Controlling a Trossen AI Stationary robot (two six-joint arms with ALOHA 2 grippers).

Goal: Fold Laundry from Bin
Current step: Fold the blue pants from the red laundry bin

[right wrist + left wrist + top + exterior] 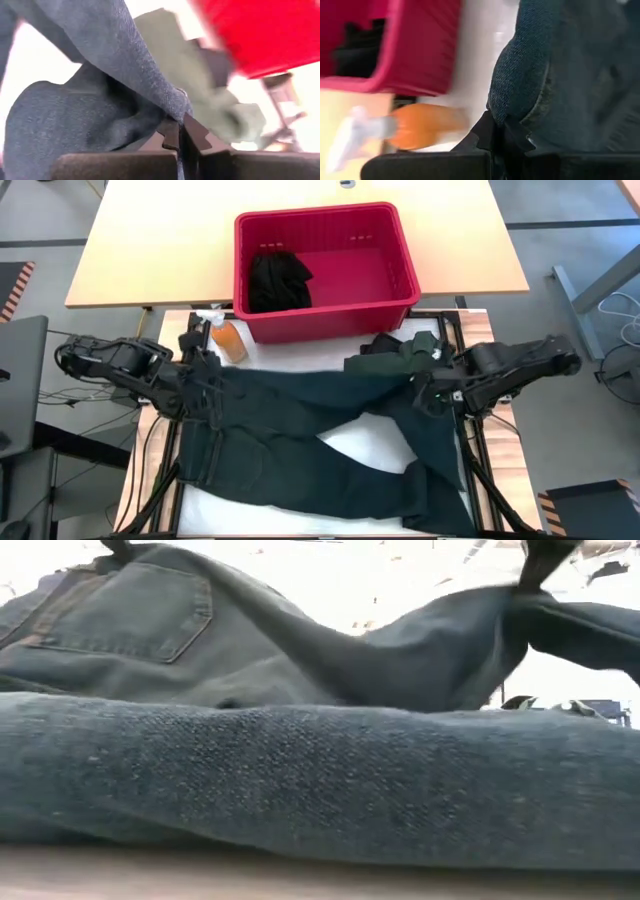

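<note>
both hands pinching dark jeans

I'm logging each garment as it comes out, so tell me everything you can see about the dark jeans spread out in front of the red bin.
The jeans are dark blue-grey denim, a coarse weave with a stitched back pocket in the low view. They lie spread on the white work surface before the red bin, legs splayed into a V. The left gripper is shut on the waist end beside the orange spray bottle; the right gripper is shut on a raised fold near the green shirt.
</note>
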